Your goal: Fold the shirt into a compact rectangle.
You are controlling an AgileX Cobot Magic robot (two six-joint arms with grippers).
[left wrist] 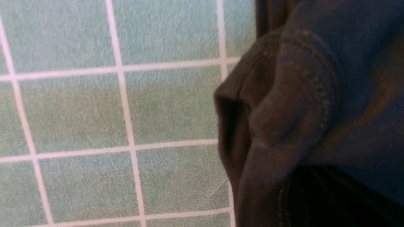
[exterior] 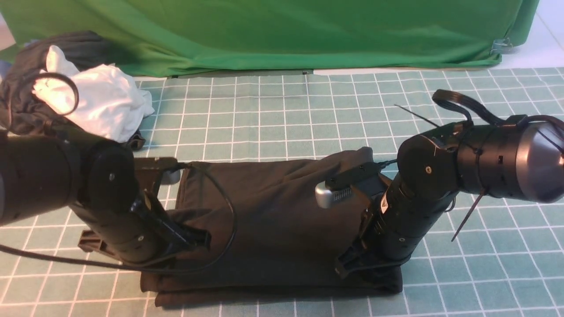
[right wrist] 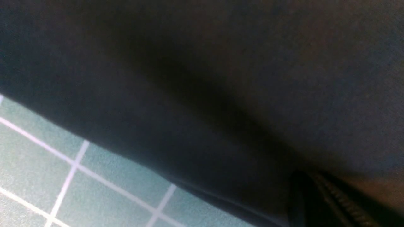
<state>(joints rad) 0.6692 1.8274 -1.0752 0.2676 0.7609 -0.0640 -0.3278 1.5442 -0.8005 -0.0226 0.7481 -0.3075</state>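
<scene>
Green gridded surface point(exterior: 282, 110), black shirt folded low across it under both arms

Near the middle of the near part of the gridded surface lies the shirt point(exterior: 273, 229), a wide, dark bundle folded over on itself. Its far edge rises to a rumpled corner towards the right, and its near edge shows a lower layer peeking out beneath the upper one. Creases run slantwise over the far right part. The left wrist view shows a stitched, bunched fold at its border.

Over the left end stands the left gripper point(left wrist: 328, 195), shut, its dark fingers against the cloth; whether any fabric is pinched between them cannot be told. The right gripper point(right wrist: 325, 198) is likewise shut over the right part of the shirt, its fingers down at the cloth, and a grip on it cannot be confirmed. Both arms hide portions of the garment in the front view, and a loose black cable point(exterior: 233, 220) loops from the left arm across its left side.

Beyond the left arm sits a heap: a crumpled white garment point(exterior: 101, 97) lying against and partly over dark clothes point(exterior: 26, 92), the pile partly hidden by the arm and its cable. Across the far side hangs a green cloth point(exterior: 282, 35), with a metal clip point(exterior: 501, 45) near its right end.
</scene>
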